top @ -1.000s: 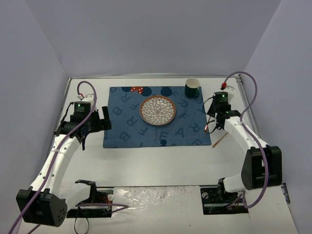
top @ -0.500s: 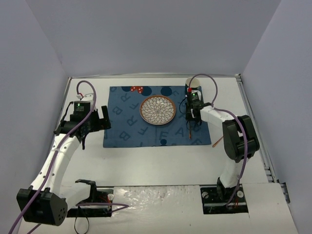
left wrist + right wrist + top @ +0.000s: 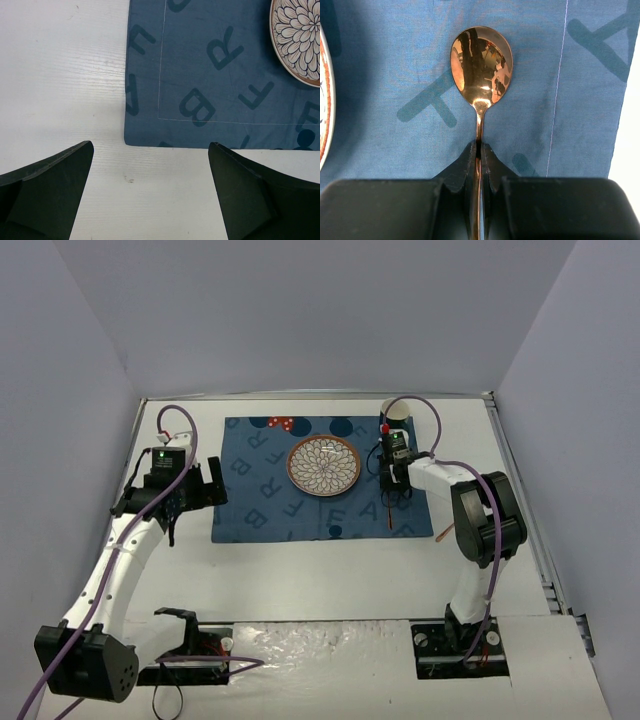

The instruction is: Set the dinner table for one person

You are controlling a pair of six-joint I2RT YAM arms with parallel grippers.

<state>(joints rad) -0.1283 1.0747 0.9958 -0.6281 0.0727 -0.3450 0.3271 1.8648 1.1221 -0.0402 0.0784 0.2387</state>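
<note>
Glossy copper oval-bowled spoon [image 3: 481,65] over matte blue cloth placemat [image 3: 375,65]

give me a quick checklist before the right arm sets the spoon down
1. Copper spoon clamped in the right gripper jaws: ok
2. Spoon over the blue letter-printed placemat, right of the patterned plate: ok
3. Spoon clear of the plate rim: ok
4. Spoon bowl touching the placemat: cannot tell
5. Left gripper open, away at the placemat's near left corner: ok
6. Cup clear of the right wrist: cannot tell
</note>
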